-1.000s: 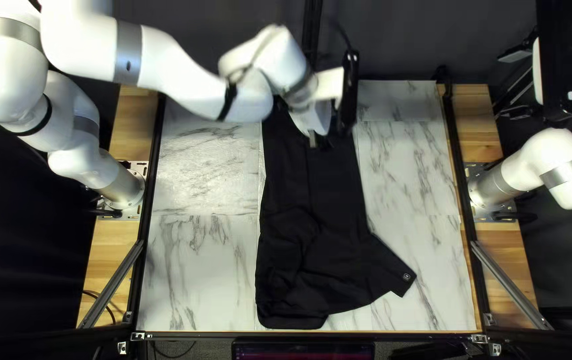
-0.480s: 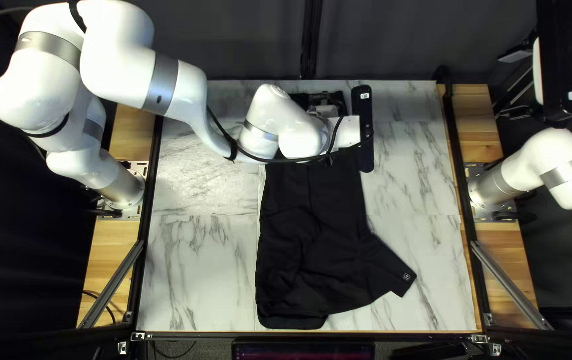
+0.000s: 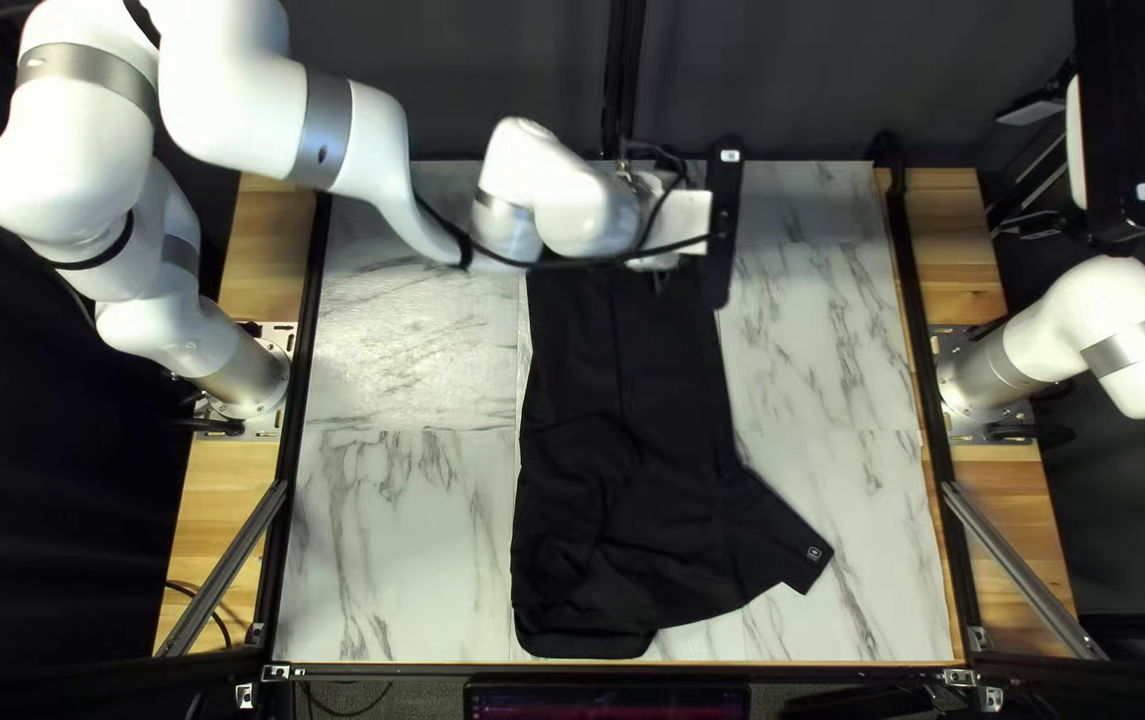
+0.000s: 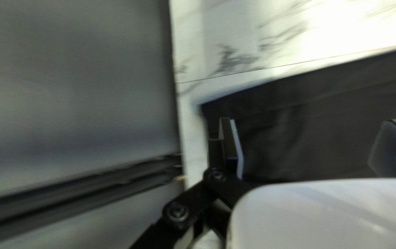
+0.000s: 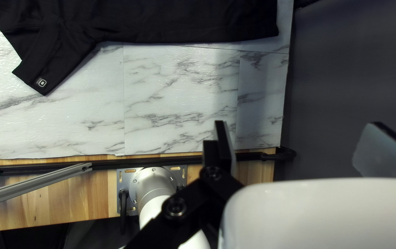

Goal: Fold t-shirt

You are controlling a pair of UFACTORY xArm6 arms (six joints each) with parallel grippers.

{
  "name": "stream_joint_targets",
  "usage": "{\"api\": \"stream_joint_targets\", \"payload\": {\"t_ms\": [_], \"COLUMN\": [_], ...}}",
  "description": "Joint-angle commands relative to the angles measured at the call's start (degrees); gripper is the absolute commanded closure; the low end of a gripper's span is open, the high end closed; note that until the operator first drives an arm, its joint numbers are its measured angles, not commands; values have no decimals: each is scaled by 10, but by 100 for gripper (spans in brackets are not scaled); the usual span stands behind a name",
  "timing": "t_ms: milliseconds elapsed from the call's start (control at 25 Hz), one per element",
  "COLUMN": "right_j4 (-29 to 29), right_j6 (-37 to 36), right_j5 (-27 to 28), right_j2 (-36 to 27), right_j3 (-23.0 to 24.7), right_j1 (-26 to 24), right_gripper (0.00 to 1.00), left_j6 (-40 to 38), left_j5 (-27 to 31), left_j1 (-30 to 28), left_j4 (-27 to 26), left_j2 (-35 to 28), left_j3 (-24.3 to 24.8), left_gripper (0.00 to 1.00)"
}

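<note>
While my white left arm hides its far end, one creased black T-shirt lies along the middle of the marble-patterned table, one sleeve jutting near right. My left gripper is released above it; my right gripper, far right, is released too.

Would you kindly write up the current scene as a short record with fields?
garment: black t-shirt, laid lengthwise, not a compact bundle
surface: marble-patterned table
sleeve: juts out near the garment's near end, small badge by its cuff
left gripper: open, at the garment's far end
right gripper: open, away from the garment
</note>
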Motion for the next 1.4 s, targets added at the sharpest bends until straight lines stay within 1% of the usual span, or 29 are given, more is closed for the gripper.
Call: {"api": "stream_joint_targets", "payload": {"t_ms": [40,320,360,480,640,720,840,920,960,1000,1200,1240,1320,1400], "right_j4": [0,0,0,0,0,0,0,0,0,0,0,0,0,0], "right_j6": [0,0,0,0,0,0,0,0,0,0,0,0,0,0], "right_j5": [0,0,0,0,0,0,0,0,0,0,0,0,0,0], "right_j2": [0,0,0,0,0,0,0,0,0,0,0,0,0,0], "right_j3": [0,0,0,0,0,0,0,0,0,0,0,0,0,0], "right_j1": [0,0,0,0,0,0,0,0,0,0,0,0,0,0], "right_gripper": [0,0,0,0,0,0,0,0,0,0,0,0,0,0], "left_j6": [-57,-57,-60,-26,54,83,104,120,131,134,134,117,106,116], "left_j5": [155,155,140,88,17,-12,-36,-33,-12,-5,-5,-3,8,14], "left_j1": [-53,-53,-49,-25,24,48,73,83,77,74,74,71,68,73], "left_j4": [41,41,50,66,69,69,75,72,56,52,52,68,99,109], "left_j2": [64,64,62,63,64,61,65,76,76,76,76,76,89,98], "left_j3": [-53,-53,-49,-49,-47,-40,-34,-37,-38,-38,-38,-38,-48,-52], "left_gripper": [0,0,0,0,0,0,0,0,0,0,0,0,0,0]}}
